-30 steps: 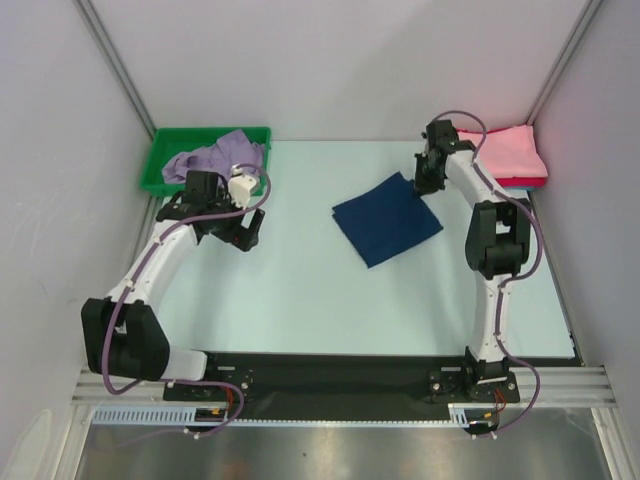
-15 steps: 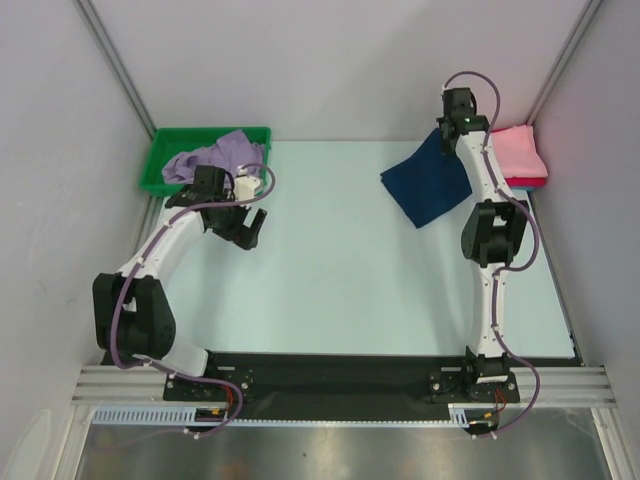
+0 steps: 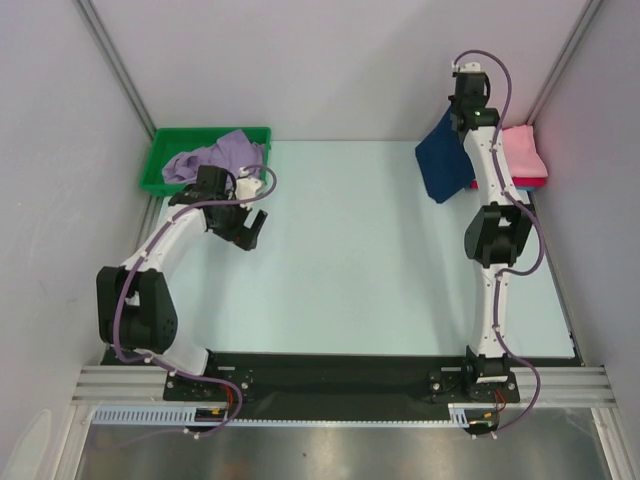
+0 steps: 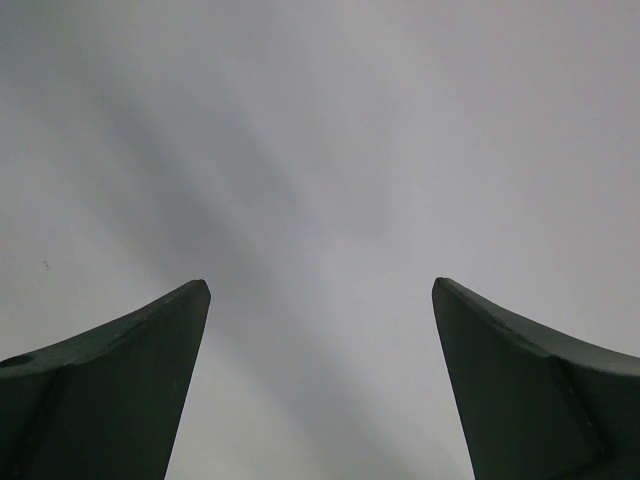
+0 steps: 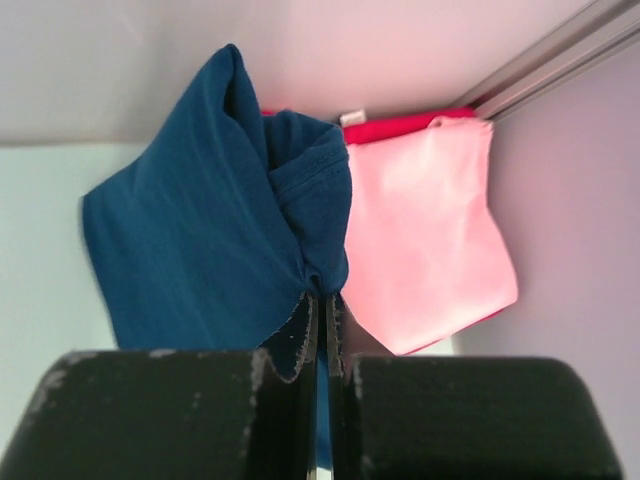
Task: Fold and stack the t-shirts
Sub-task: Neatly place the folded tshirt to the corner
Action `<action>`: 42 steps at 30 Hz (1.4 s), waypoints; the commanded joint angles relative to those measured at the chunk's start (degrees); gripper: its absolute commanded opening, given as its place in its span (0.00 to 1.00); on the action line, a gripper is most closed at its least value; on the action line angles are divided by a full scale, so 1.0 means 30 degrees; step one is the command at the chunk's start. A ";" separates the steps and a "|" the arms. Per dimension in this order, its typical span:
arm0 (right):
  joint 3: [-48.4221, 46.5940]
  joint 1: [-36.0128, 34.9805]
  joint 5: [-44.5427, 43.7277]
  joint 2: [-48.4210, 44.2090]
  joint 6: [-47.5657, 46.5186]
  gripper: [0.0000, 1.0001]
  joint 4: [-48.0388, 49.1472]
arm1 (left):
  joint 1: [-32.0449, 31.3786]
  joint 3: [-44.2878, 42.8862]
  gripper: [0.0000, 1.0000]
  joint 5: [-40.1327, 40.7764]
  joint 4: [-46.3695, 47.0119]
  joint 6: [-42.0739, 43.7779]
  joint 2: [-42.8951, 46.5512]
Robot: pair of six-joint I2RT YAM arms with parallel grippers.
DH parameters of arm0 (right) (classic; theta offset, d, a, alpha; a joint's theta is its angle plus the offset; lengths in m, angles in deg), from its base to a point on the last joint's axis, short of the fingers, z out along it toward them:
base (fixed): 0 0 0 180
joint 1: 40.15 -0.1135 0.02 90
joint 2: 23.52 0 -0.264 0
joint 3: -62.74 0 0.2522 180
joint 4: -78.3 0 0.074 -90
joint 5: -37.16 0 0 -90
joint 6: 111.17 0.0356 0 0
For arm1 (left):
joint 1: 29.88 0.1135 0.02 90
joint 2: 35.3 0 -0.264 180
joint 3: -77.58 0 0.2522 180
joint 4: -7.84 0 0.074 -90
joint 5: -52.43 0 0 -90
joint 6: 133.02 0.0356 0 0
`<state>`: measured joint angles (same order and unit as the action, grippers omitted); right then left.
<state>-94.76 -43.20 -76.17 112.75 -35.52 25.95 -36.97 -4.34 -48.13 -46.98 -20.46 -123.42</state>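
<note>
Navy t-shirt [image 3: 441, 165] hangs over pale table [image 3: 340, 285], grey walls [image 3: 300, 70] around.

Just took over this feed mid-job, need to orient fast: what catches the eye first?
The navy t-shirt hangs pinched in the shut right gripper at the far right, beside the folded pink stack in the corner. At far left, a lavender t-shirt lies heaped in the green bin, the open, empty left gripper near it.

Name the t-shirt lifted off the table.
The navy blue t-shirt, hanging pinched in the right claw. The pink t-shirt lies folded in the corner; the lavender t-shirt sits crumpled in the green bin.
</note>
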 commanded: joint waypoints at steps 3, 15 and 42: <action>-0.1159 0.0195 -0.0718 -0.2209 -0.1338 0.00 0.2549 | -0.0009 -0.0922 1.00 0.0241 0.0151 0.0329 -0.0335; -0.0807 0.0430 0.0159 -0.3644 -0.2043 0.00 0.2229 | -0.0009 -0.0395 1.00 0.0593 0.0473 0.0475 -0.0188; 0.0715 0.4765 0.5050 -0.0485 -0.3126 0.00 0.5039 | -0.0009 -0.1450 1.00 0.1501 -0.0669 0.1061 -0.0744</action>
<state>-93.21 -30.02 -64.26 108.51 -43.11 34.98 -36.97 -6.64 -44.96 -47.74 -18.64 -124.82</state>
